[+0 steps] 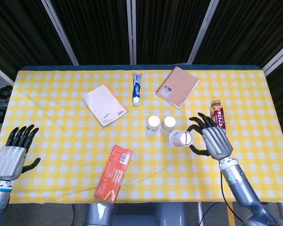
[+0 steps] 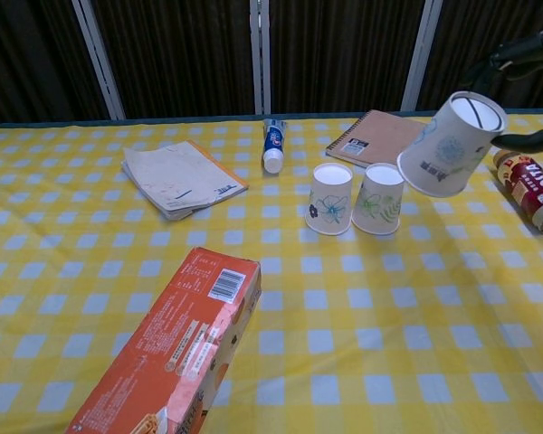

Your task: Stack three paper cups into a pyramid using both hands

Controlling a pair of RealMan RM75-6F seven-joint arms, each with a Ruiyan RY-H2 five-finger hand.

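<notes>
Two paper cups stand upside down and side by side mid-table: one with a dark flower (image 1: pixel 153 124) (image 2: pixel 330 199), one with green leaves (image 1: pixel 168 125) (image 2: pixel 377 199). My right hand (image 1: pixel 211 139) holds a third paper cup (image 1: pixel 180 138) (image 2: pixel 448 145) tilted in the air, above and just right of the pair. In the chest view only dark fingers (image 2: pixel 523 47) of that hand show at the top right edge. My left hand (image 1: pixel 12 156) hovers open at the table's near left corner, holding nothing.
An orange box (image 1: pixel 113 173) (image 2: pixel 168 345) lies near the front edge. A notepad (image 1: pixel 104 104), a toothpaste tube (image 1: pixel 137 88) and a brown spiral notebook (image 1: pixel 177 86) lie further back. A small bottle (image 1: pixel 218 117) (image 2: pixel 530 190) lies to the right of the cups.
</notes>
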